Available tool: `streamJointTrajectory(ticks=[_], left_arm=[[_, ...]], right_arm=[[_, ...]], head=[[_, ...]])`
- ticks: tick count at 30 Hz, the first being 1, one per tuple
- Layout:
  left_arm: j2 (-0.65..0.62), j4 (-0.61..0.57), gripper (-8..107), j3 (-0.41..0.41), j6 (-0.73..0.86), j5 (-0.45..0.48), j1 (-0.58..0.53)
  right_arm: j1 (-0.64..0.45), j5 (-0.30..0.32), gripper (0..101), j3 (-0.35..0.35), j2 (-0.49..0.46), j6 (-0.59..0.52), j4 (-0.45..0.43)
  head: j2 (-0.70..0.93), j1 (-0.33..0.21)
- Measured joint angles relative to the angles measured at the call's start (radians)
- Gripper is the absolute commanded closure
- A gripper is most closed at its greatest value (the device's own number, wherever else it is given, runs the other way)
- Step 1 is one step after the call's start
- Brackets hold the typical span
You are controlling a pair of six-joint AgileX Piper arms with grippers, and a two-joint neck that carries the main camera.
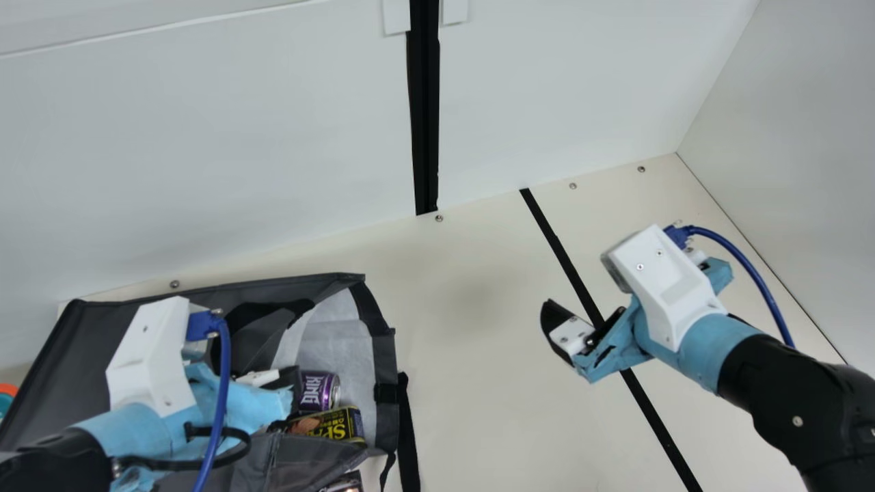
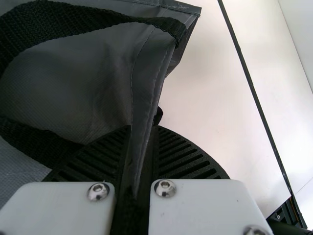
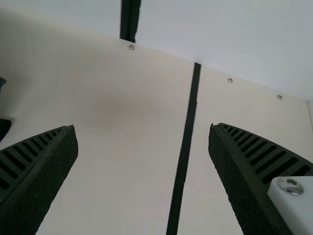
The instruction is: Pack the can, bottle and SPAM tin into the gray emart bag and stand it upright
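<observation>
We had the gray emart bag [image 1: 65, 362] lying on the cream table [image 1: 478, 410] at the main view's left, its mouth toward the middle and its pale lining [image 1: 348, 345] showing. Inside the mouth lay the purple can [image 1: 318, 391], with the SPAM tin [image 1: 338, 425] on its side just beside it, partly behind a gray flap. Our left gripper [image 1: 290, 388] was over the opening; in the left wrist view its ribbed fingers [image 2: 181, 156] were clamped on a fold of the bag's gray fabric, near a black webbing handle [image 2: 88, 18]. A black strap [image 1: 408, 437] ran along the mouth's outer edge onto the table. Our right gripper [image 1: 571, 324] hung above the table near the black stripe [image 1: 642, 396], well apart from the bag, its fingers spread wide with nothing between them. Below the flap we could see part of a dark, reddish thing [image 1: 345, 484], too little to name.
</observation>
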Motion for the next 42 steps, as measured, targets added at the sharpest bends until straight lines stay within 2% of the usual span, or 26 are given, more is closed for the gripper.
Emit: streamJointTrajectory(ticks=[11,20,31,42], left_arm=[[0.0,0.0,107,0.0,0.0,0.0,0.0],[0.0,0.0,107,0.0,0.0,0.0,0.0],[0.0,0.0,107,0.0,0.0,0.0,0.0],[0.0,0.0,107,0.0,0.0,0.0,0.0]], right_arm=[[-0.042,0.055,6,-0.032,-0.062,0.215,-0.198],[-0.063,0.125,6,-0.093,-0.092,0.388,-0.354],[-0.063,0.252,6,-0.192,-0.108,0.585,-0.519],[-0.048,0.385,6,-0.289,-0.11,0.714,-0.626]], head=[[0.002,0.0],[0.0,0.0],[0.0,0.0],[0.0,0.0]])
